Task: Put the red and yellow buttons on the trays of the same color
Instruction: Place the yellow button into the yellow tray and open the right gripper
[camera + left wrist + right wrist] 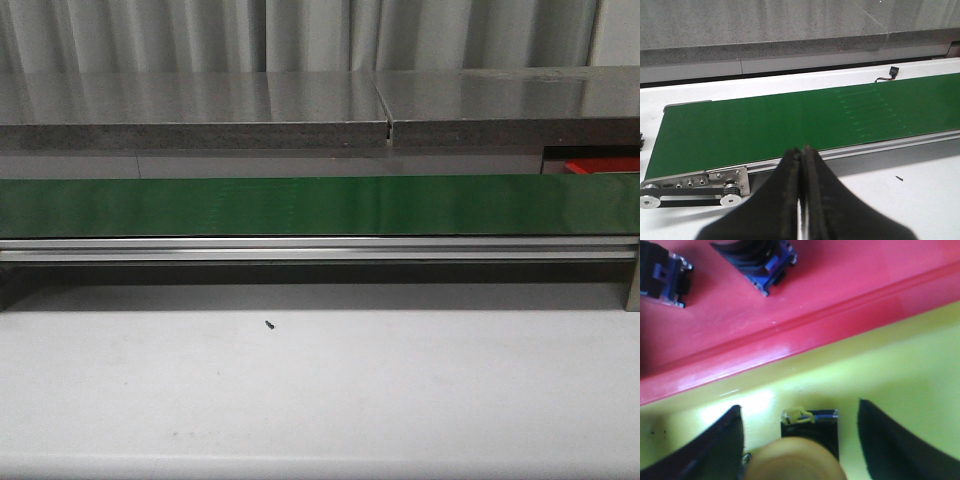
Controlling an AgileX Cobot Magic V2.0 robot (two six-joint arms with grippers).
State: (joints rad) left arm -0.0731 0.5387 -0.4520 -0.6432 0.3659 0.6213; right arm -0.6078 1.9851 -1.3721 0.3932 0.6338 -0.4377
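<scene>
Here the right gripper (800, 440) is spread around a yellow button (795, 460) — left gripper (801, 192) pressed together.

- 1 green belt (300, 205)
- 1 red tray (805, 295)
- 1 yellow tray (900, 365)
- 2 buttons on the red tray (760, 260) (662, 277)
- 1 yellow button (800, 455)
</scene>
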